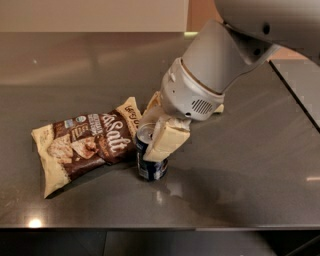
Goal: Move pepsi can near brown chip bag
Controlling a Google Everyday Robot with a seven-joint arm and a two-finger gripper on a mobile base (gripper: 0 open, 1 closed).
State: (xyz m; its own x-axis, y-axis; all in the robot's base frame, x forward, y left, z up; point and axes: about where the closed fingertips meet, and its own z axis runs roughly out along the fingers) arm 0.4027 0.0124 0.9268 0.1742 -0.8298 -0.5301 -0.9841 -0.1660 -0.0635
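The pepsi can is dark blue with a silver top and stands upright on the grey steel table, just right of the brown chip bag. The bag lies flat, cream with a dark brown middle and white "Salt" lettering, and its right edge is right next to the can. My gripper reaches down from the upper right and is opening around the can. One cream finger covers the can's front right side, and the other is behind it.
The table's front edge runs well below the can. A seam runs diagonally at the right, with a separate dark panel beyond it. My large grey arm hangs over the table's middle right. A pale wall stands at the back.
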